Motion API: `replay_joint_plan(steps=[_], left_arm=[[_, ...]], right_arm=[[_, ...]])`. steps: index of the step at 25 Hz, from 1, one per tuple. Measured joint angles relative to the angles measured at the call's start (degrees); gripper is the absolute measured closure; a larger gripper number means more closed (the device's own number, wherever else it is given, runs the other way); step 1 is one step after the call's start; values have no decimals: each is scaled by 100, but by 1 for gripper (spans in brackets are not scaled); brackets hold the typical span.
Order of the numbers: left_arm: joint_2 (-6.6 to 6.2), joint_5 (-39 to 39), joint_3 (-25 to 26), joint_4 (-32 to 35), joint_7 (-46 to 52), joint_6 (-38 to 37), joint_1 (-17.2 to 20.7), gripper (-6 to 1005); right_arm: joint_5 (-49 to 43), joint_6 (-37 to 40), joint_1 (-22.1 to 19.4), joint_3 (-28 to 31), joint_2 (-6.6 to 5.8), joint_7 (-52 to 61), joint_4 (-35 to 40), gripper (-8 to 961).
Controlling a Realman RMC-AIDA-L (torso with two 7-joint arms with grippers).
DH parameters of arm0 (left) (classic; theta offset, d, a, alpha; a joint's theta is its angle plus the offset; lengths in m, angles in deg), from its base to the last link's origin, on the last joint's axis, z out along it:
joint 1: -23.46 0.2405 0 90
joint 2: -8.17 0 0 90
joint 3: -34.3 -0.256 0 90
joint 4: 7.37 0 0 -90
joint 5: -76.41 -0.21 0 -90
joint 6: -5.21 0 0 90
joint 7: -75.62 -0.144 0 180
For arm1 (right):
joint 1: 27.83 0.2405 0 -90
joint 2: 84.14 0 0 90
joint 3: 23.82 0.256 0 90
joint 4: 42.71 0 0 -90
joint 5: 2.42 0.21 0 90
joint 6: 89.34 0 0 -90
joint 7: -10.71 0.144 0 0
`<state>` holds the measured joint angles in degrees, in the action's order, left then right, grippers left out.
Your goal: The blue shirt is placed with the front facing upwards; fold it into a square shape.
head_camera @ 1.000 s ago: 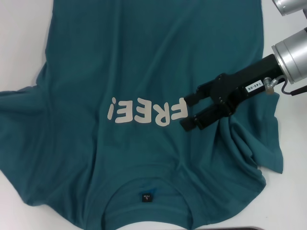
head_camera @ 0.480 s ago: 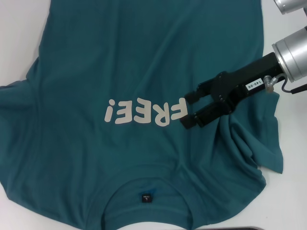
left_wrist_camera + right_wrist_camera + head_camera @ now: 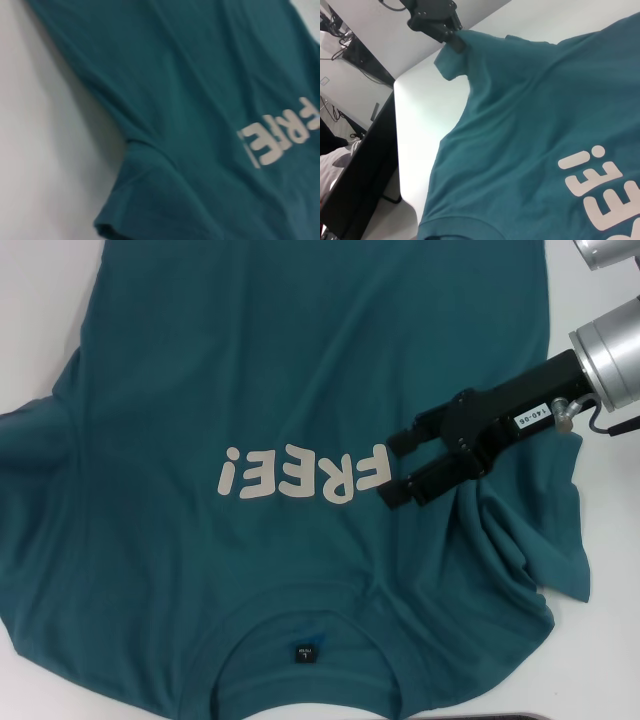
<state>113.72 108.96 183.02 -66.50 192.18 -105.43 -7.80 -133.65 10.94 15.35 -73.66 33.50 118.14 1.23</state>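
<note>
The blue shirt (image 3: pixel 300 390) lies face up on the white table (image 3: pixel 40 330). The right gripper (image 3: pixel 392 472) hovers with fingers apart beside the "FREE" letters (image 3: pixel 300 475). The left gripper (image 3: pixel 451 39) pinches a sleeve.

white table (image 3: pixel 40 330) with a smooth matte top, its rounded corner and edge showing in the right wrist view, dark gap beside that edge, pale floor beyond, black cables (image 3: pixel 342 47) and dim equipment farther off, soft even light

I see the white desk (image 3: pixel 30 320) bare at the edges, and past its near edge in the right wrist view, cables (image 3: pixel 340 35) on the floor.
</note>
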Motion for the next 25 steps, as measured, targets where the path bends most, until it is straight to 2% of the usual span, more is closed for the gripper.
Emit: replay_joint_plan(steps=[5, 11, 19, 25], left_arm=[[4, 24, -4, 14, 86, -314, -191, 992], [85, 24, -63, 23, 186, -510, -367, 992], [176, 24, -169, 53, 277, -608, -529, 993], [198, 176, -414, 76, 517, -664, -630, 993]], right_arm=[[9, 0, -18, 12, -20, -5, 8, 20], [18, 0, -27, 47, -34, -58, 12, 20], [20, 0, -38, 101, -71, -82, 5, 20], [-14, -85, -38, 149, -109, -82, 30, 20]])
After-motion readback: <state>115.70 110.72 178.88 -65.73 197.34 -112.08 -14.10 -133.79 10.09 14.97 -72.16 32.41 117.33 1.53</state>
